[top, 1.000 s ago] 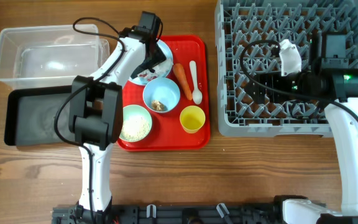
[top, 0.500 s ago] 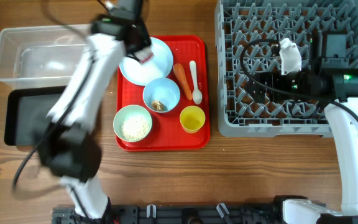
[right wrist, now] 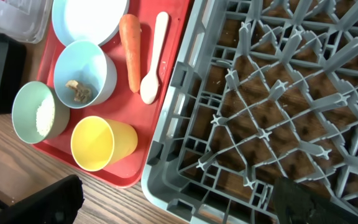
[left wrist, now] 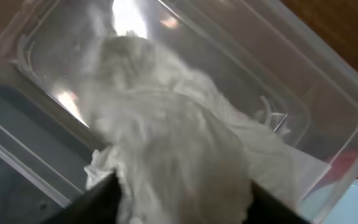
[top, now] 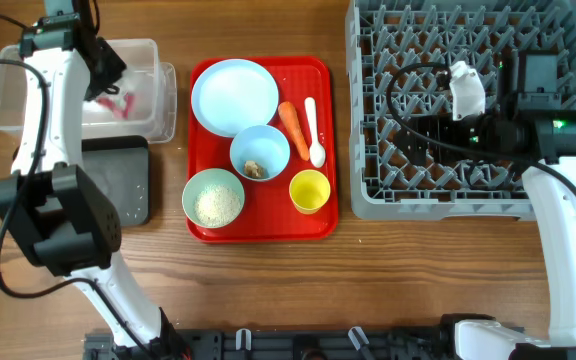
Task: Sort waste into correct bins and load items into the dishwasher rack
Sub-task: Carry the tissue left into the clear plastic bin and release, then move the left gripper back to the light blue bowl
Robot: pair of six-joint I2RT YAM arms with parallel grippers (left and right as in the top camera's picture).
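My left gripper (top: 106, 78) hangs over the clear tub (top: 28, 100), letting go of crumpled white-and-red paper scraps (top: 116, 100); in the left wrist view the paper (left wrist: 173, 149) fills the gap between the jaws (left wrist: 182, 199). The red tray (top: 323, 215) holds the bare pale blue plate (top: 234, 95), a carrot (top: 292, 122), a white spoon (top: 313, 130), a blue bowl (top: 260, 152) with a brown lump (right wrist: 78, 89), a green bowl (top: 214, 197) of white grains and a yellow cup (top: 309, 191). My right gripper (right wrist: 173, 202) is open and empty above the grey rack's (top: 368, 200) left part.
The black tray (top: 133, 190) lies just in front of the clear tub, partly hidden by my left arm. The rack stands right next to the red tray. My right arm and its cable lie across the rack.
My left arm has swung left from the plate on the red tray to over the clear tub, carrying the paper scraps. The plate is now bare. The right arm has not moved.
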